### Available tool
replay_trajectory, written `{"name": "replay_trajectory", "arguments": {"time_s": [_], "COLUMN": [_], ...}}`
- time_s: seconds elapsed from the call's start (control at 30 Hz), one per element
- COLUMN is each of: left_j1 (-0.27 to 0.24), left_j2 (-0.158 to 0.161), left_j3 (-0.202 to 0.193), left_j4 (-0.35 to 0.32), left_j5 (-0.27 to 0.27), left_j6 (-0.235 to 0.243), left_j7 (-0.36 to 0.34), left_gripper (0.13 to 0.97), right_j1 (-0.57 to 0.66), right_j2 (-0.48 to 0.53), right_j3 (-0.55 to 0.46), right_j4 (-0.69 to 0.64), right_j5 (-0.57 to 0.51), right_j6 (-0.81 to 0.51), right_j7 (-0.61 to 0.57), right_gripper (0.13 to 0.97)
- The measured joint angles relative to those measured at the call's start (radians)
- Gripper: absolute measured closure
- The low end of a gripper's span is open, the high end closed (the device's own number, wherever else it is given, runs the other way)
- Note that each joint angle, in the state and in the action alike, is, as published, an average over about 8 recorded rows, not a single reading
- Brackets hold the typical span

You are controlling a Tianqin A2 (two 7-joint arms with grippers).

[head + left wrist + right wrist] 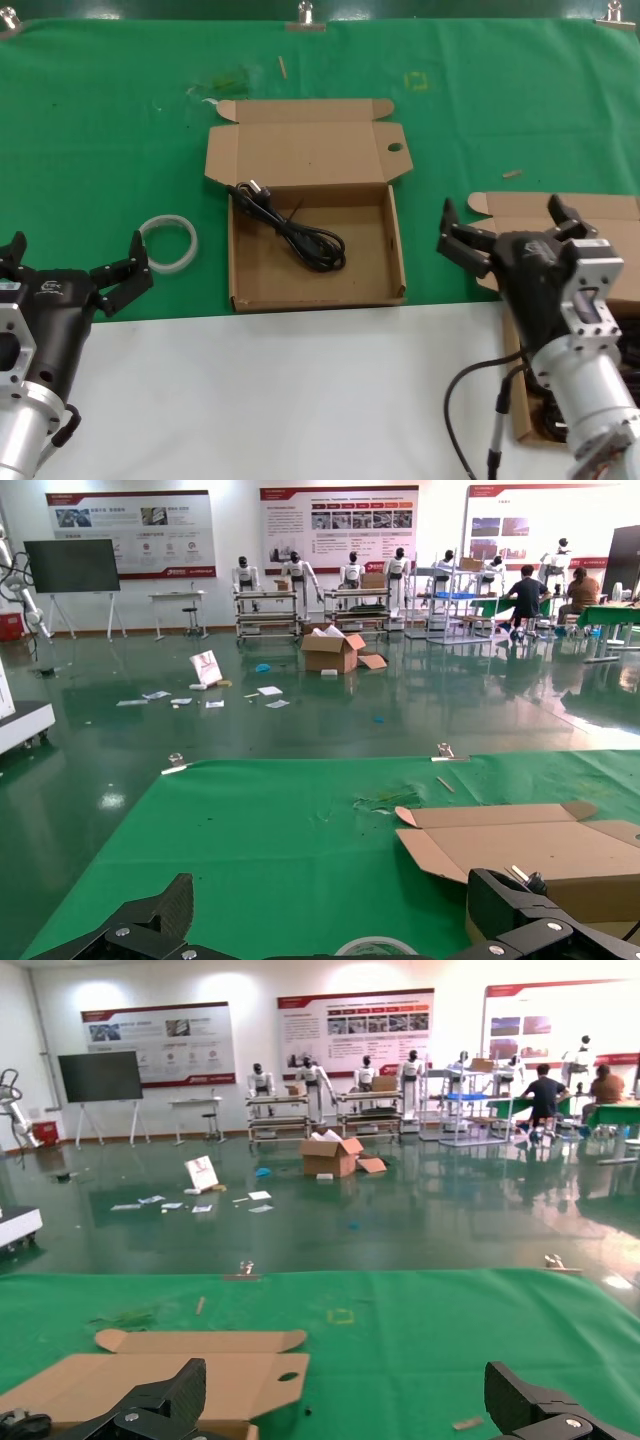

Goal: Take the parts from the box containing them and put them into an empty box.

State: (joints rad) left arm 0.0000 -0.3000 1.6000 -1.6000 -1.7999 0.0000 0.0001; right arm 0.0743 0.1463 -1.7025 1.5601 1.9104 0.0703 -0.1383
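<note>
The box with the round-holed lid flap (300,270) lies open at the table's middle, with one coiled black cord (298,233) inside. The other box (590,208) is at the far right, mostly hidden under my right arm; dark cords (628,338) show in it beside the arm. My right gripper (500,207) is open and empty above that box's lid flap, at the far left. My left gripper (77,243) is open and empty at the lower left, beside the white ring (168,243). The right wrist view shows the holed flap (250,1380) between the wide-open fingers (180,1390).
The white translucent ring also shows in the left wrist view (375,946), between the open fingers (170,905). The green cloth (120,130) ends at a white front strip (300,400). Small scraps lie at the cloth's back (282,67) and right (511,173).
</note>
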Motion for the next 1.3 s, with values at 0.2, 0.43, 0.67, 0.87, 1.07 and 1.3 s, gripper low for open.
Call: {"name": "replay_trajectory", "arguments": {"time_s": [0.2, 0.43, 0.67, 0.87, 1.07, 1.3], "left_j1": [0.0, 0.0, 0.0, 0.0, 0.0, 0.0], "left_j2": [0.0, 0.0, 0.0, 0.0, 0.0, 0.0], "left_j3": [0.0, 0.0, 0.0, 0.0, 0.0, 0.0], "left_j4": [0.0, 0.0, 0.0, 0.0, 0.0, 0.0], "left_j5": [0.0, 0.0, 0.0, 0.0, 0.0, 0.0], "left_j6": [0.0, 0.0, 0.0, 0.0, 0.0, 0.0], "left_j7": [0.0, 0.0, 0.0, 0.0, 0.0, 0.0], "left_gripper": [0.132, 0.132, 0.132, 0.132, 0.132, 0.132], "right_j1": [-0.043, -0.053, -0.053, -0.053, -0.053, -0.053], "right_j2": [0.0, 0.0, 0.0, 0.0, 0.0, 0.0], "right_j3": [0.058, 0.072, 0.073, 0.073, 0.073, 0.073], "right_j4": [0.023, 0.028, 0.028, 0.028, 0.028, 0.028], "right_j5": [-0.063, -0.078, -0.078, -0.078, -0.078, -0.078], "right_j6": [-0.04, -0.05, -0.05, -0.05, -0.05, -0.05], "right_j7": [0.079, 0.098, 0.098, 0.098, 0.098, 0.098], "right_gripper": [0.129, 0.129, 0.129, 0.129, 0.129, 0.129]}}
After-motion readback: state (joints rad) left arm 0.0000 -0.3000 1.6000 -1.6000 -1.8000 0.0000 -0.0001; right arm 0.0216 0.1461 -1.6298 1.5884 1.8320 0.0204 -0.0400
